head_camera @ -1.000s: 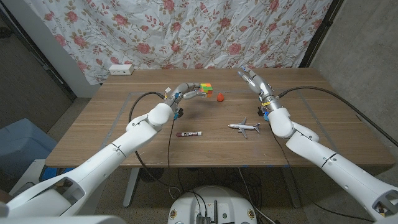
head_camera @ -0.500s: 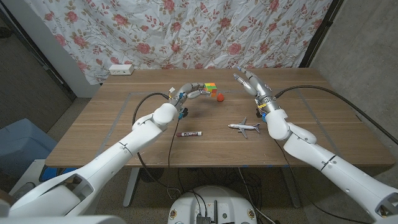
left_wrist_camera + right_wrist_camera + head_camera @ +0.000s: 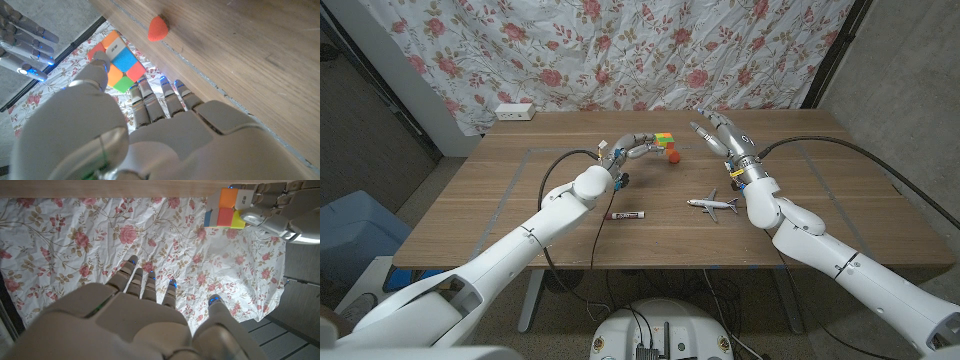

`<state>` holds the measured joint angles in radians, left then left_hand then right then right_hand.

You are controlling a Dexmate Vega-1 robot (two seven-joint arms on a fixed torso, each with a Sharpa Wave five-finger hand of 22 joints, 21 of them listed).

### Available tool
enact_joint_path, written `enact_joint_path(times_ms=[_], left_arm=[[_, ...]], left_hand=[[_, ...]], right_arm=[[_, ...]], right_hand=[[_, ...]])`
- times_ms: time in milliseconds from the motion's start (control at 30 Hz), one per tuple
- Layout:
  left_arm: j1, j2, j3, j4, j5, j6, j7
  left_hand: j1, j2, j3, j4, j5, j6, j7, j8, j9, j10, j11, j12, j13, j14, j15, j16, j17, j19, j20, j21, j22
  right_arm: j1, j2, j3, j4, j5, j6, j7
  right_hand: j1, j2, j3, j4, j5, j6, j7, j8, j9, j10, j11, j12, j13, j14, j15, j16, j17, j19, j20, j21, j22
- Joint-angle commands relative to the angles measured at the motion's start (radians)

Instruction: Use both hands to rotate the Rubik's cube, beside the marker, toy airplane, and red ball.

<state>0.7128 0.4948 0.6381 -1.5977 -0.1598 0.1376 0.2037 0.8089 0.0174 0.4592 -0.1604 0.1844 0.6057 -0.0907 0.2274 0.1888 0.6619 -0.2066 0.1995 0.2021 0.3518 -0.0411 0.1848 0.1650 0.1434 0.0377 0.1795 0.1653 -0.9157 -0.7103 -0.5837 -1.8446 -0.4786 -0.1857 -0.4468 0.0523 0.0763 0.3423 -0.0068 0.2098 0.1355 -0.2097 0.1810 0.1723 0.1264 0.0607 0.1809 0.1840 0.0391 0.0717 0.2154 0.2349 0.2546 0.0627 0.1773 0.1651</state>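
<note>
Because the twist needs a second grip, the left hand (image 3: 638,148) holds the Rubik's cube (image 3: 664,140) raised just above the red ball (image 3: 673,155), while the right hand (image 3: 718,133), fingers spread and empty, waits near the ball's other side.

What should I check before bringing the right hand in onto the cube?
1. Rubik's cube held by left hand: ok, fingers grip it in the left wrist view.
2. Cube off the table: ok.
3. Right hand free: ok, fingers spread, holding nothing.
4. Right hand touching cube: not ok, a gap remains.
5. Red ball out of the way: cannot tell, it sits close under the cube.
6. Toy airplane and marker out of the way: ok, nearer the robot.
</note>
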Motion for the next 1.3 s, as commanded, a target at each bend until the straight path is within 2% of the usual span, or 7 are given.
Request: enact_joint_path(times_ms=[33, 133, 200, 667, 1300], left_arm=[[-0.018, -0.031, 0.016, 0.027, 0.0, -0.009, 0.022], [-0.019, -0.038, 0.017, 0.031, -0.001, -0.011, 0.026], [-0.019, -0.043, 0.018, 0.033, -0.001, -0.011, 0.031], [-0.017, -0.065, 0.023, 0.043, -0.004, -0.021, 0.053], [-0.019, -0.092, 0.031, 0.063, -0.014, -0.035, 0.061]], left_hand=[[-0.007, 0.003, -0.003, 0.001, 0.0, 0.019, 0.023, -0.003, 0.005, 0.0, 0.001, 0.003, 0.005, -0.003, -0.042, 0.0, 0.003, 0.005, 0.001, 0.006, 0.002], [-0.008, 0.004, -0.004, 0.001, 0.0, 0.019, 0.023, -0.004, 0.006, 0.0, -0.001, 0.003, 0.005, -0.003, -0.046, 0.0, 0.003, 0.005, 0.002, 0.006, 0.002], [-0.009, 0.004, -0.005, 0.0, 0.0, 0.019, 0.024, -0.005, 0.006, 0.001, 0.001, 0.003, 0.005, -0.003, -0.046, 0.0, 0.003, 0.005, 0.002, 0.006, 0.002], [-0.012, 0.008, -0.007, -0.002, 0.0, 0.018, 0.024, -0.011, 0.006, 0.001, 0.004, 0.004, 0.004, -0.005, -0.048, -0.001, 0.003, 0.004, 0.005, 0.006, 0.003], [-0.017, 0.014, -0.011, -0.003, 0.001, 0.016, 0.029, -0.018, 0.006, -0.003, 0.008, 0.003, 0.004, -0.006, -0.045, 0.0, 0.003, 0.003, 0.009, 0.006, 0.003]], right_arm=[[0.01, -0.007, -0.027, -0.018, -0.078, -0.058, 0.008], [0.015, -0.01, -0.034, -0.02, -0.09, -0.068, 0.021], [0.017, -0.01, -0.037, -0.022, -0.096, -0.077, 0.028], [0.027, -0.015, -0.058, -0.035, -0.128, -0.101, 0.068], [0.026, -0.008, -0.082, -0.063, -0.16, -0.14, 0.109]], right_hand=[[0.0, 0.005, -0.002, 0.002, 0.002, -0.005, -0.009, 0.001, 0.003, -0.011, 0.008, 0.001, 0.004, -0.005, 0.004, -0.003, 0.005, -0.01, 0.002, -0.001, 0.002], [0.0, 0.005, -0.001, 0.001, 0.003, -0.005, -0.009, 0.001, 0.003, -0.015, 0.014, 0.001, 0.003, -0.007, 0.009, -0.004, 0.004, -0.013, 0.002, 0.0, 0.002], [0.0, 0.006, -0.001, 0.001, 0.003, -0.006, -0.01, 0.001, 0.003, -0.019, 0.028, 0.001, 0.003, -0.013, 0.017, -0.006, 0.004, -0.016, 0.003, 0.001, 0.002], [-0.007, 0.008, 0.0, 0.004, 0.006, -0.016, -0.011, -0.001, 0.003, -0.031, 0.058, 0.003, 0.002, -0.026, 0.043, -0.01, 0.003, -0.031, 0.02, 0.001, 0.002], [-0.016, 0.011, -0.001, 0.01, 0.008, 0.001, -0.009, 0.007, 0.005, -0.045, 0.057, 0.003, 0.001, -0.029, 0.048, -0.008, 0.005, -0.042, 0.027, 0.002, 0.002]])
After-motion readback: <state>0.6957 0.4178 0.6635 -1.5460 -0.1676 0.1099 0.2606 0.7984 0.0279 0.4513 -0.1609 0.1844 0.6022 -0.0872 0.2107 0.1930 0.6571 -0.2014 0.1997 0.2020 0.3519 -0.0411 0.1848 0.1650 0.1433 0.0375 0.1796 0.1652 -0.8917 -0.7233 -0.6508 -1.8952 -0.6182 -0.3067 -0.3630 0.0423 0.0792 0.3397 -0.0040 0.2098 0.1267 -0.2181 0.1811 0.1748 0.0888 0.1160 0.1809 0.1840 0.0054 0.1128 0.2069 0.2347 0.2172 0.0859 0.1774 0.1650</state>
